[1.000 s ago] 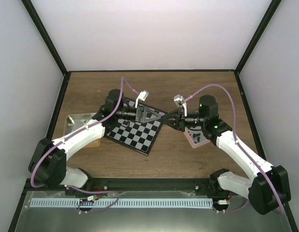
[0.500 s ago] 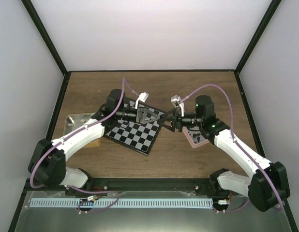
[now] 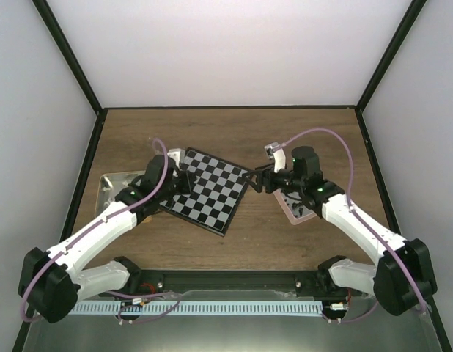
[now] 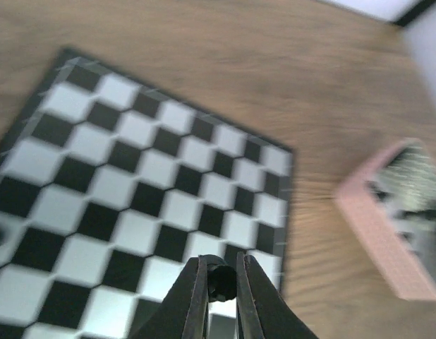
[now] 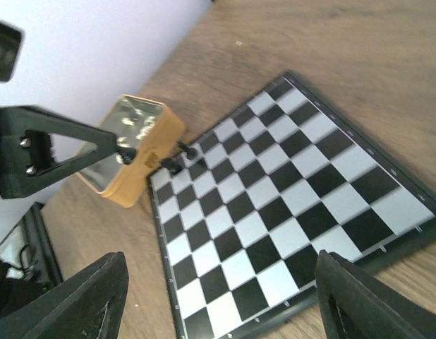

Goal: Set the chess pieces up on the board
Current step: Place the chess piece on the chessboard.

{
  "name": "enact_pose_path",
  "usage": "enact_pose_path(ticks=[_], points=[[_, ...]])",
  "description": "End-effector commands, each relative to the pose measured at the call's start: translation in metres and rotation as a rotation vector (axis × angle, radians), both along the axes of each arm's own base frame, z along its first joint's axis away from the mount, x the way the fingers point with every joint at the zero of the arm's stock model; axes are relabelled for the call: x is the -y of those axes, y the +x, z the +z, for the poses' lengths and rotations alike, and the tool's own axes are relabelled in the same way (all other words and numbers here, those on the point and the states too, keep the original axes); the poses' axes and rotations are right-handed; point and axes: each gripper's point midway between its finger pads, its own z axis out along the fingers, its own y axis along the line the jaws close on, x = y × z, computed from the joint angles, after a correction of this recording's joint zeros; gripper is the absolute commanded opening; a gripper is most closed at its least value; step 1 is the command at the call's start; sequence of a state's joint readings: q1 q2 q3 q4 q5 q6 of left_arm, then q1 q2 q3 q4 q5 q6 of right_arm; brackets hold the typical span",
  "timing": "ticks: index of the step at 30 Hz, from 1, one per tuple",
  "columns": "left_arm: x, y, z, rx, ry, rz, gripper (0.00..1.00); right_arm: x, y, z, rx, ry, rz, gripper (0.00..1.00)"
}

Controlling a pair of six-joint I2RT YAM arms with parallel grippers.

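Note:
The board point(image 3: 215, 192) of black and pale checks lies tilted in the middle of the table, also visible as the board point(image 5: 274, 205) and the board point(image 4: 133, 176). My left gripper point(image 4: 221, 277) is shut on a small black chess piece point(image 4: 223, 280), held over the board near one corner. From above, the left gripper point(image 3: 179, 183) sits at the board's left side, by the tan tray. My right gripper point(image 3: 257, 180) hovers off the board's right corner; the right gripper point(image 5: 225, 304) is wide open and empty. Two black pieces point(image 5: 171, 167) stand on squares near the tan tray.
A tan tray point(image 5: 137, 169) with a shiny inside sits against the board's left side, seen from above as the tan tray point(image 3: 116, 185). A pink tray point(image 3: 294, 211) holding pieces lies right of the board, and shows as the pink tray point(image 4: 384, 240). Black frame posts border the table.
Both grippers met over the board's right corner a second ago. The left jaws closed on the black piece and drew back left across the board; the right jaws opened wide and backed off.

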State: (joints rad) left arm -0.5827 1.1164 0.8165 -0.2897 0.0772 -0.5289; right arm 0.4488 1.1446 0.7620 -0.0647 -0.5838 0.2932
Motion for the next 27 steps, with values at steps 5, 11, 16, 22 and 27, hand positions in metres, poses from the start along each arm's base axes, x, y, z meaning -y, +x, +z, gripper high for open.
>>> enact_pose_path(ticks=[5,11,16,22,27], points=[[-0.099,-0.001,-0.073,-0.084,0.339,0.426,0.04,0.009,0.022,-0.026,-0.095,-0.081,-0.132,0.73],[-0.116,-0.003,-0.099,-0.112,0.308,0.513,0.04,0.011,0.022,-0.03,-0.109,-0.077,-0.148,0.73],[-0.127,-0.004,-0.118,-0.147,0.304,0.574,0.04,0.011,0.022,-0.032,-0.12,-0.078,-0.154,0.72],[-0.133,0.002,-0.133,-0.17,0.244,0.606,0.04,0.012,0.023,-0.032,-0.119,-0.081,-0.156,0.72],[-0.137,0.005,-0.139,-0.182,0.232,0.619,0.04,0.012,0.024,-0.032,-0.121,-0.081,-0.158,0.72]])
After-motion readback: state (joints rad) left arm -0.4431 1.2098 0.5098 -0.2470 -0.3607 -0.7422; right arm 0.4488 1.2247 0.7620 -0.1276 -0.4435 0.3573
